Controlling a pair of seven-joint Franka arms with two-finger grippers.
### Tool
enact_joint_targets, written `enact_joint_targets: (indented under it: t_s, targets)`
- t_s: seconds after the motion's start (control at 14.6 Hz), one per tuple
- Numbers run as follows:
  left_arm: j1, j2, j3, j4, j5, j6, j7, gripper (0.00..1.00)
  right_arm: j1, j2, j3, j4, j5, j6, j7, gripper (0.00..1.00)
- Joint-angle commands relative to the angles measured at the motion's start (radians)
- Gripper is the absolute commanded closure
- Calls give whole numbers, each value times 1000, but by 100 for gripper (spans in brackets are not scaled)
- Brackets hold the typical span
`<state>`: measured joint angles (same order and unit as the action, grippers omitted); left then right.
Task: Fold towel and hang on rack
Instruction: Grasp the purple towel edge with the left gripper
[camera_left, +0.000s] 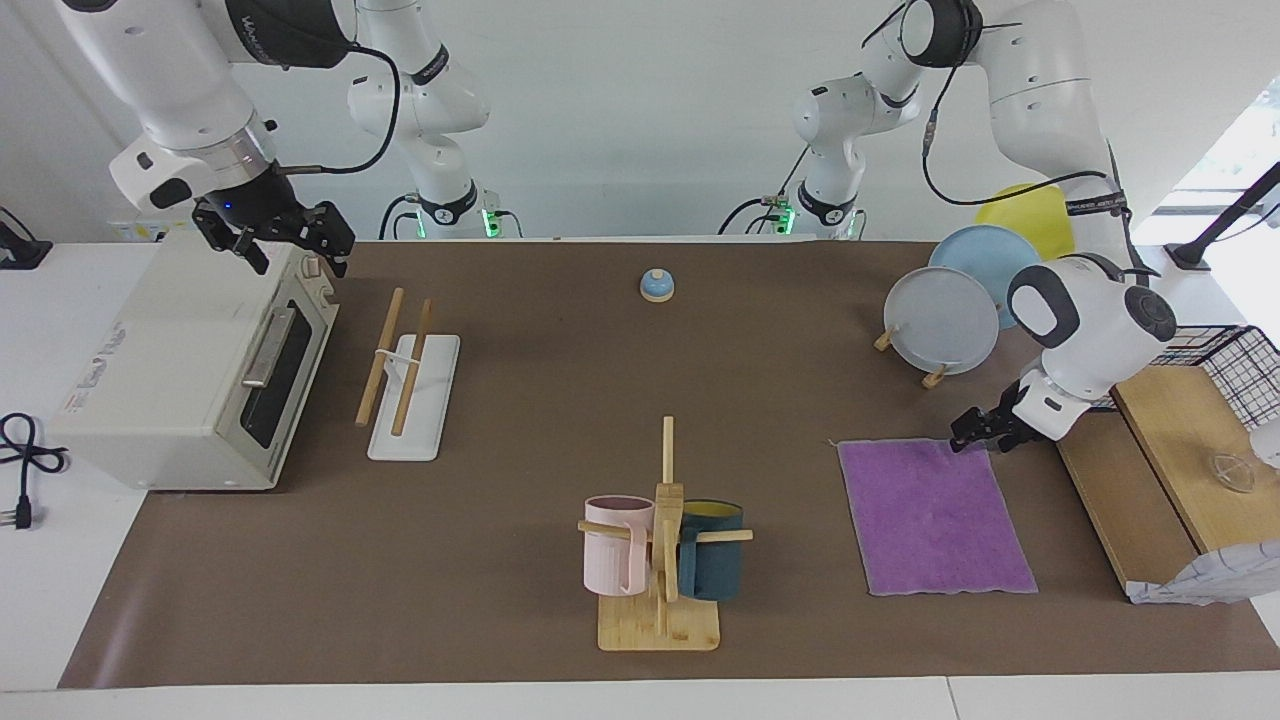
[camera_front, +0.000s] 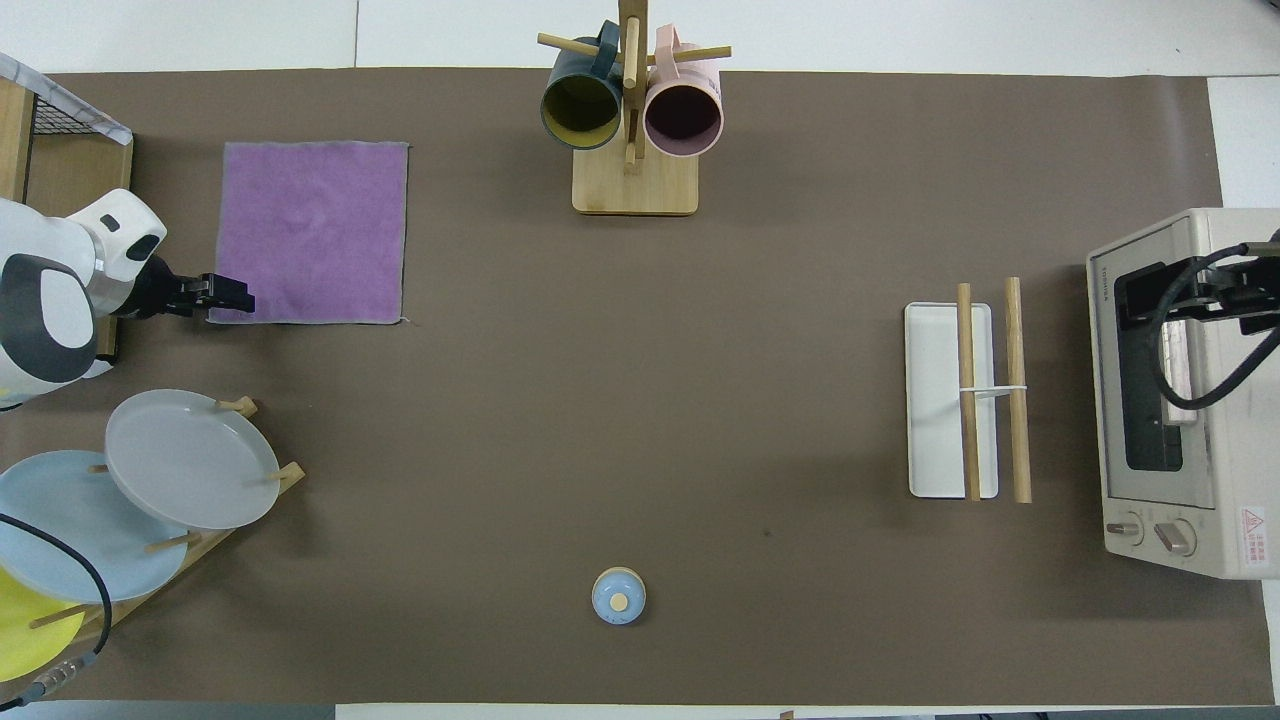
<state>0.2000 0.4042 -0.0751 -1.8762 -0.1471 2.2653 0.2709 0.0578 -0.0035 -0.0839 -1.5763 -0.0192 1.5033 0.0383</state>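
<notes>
The towel lies flat, purple face up, at the left arm's end of the table. My left gripper is low at the towel's corner nearest the robots, on the side toward the wooden boards. The rack, two light-wood rods over a white tray, stands near the right arm's end, next to the toaster oven. My right gripper waits open over the toaster oven's top edge, holding nothing.
A toaster oven sits at the right arm's end. A bamboo mug stand with two mugs is mid-table, farther from the robots. Plates on a wooden stand, stepped wooden boards and a blue bell are also here.
</notes>
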Motion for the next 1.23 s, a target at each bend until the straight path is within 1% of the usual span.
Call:
enact_joint_targets:
  t_s: [0.0, 0.34, 0.41, 0.48, 0.55, 0.68, 0.75, 0.82, 0.89, 1.16]
  targets:
    - [6, 2, -6, -17, -22, 34, 25, 23, -18, -15, 10, -21, 13, 9, -18, 0]
    - [7, 2, -5, -18, -22, 25, 53, 43, -18, -15, 10, -21, 13, 9, -18, 0]
    - [7, 2, -5, -18, -22, 23, 53, 50, -18, -15, 10, -21, 13, 9, -18, 0]
    - [7, 2, -5, -18, -23, 22, 53, 55, -18, -15, 10, -21, 13, 9, -18, 0]
    - [4, 2, -5, -18, -23, 22, 53, 57, -18, -15, 10, -21, 13, 9, -18, 0]
    - [1, 2, -5, -18, -23, 20, 51, 67, -18, -15, 10, -21, 13, 9, -18, 0]
    - [1, 2, -5, -18, -23, 20, 51, 73, -18, -15, 10, -21, 13, 9, -18, 0]
    - [-1, 2, -5, -17, -23, 14, 51, 84, -18, -15, 10, -21, 13, 9, -18, 0]
    - [-2, 2, -5, -14, -23, 11, 51, 99, -18, -15, 10, -21, 13, 9, -18, 0]
    - [-7, 2, -5, -4, -17, 7, 56, 100, -18, -15, 10, -21, 13, 9, -18, 0]
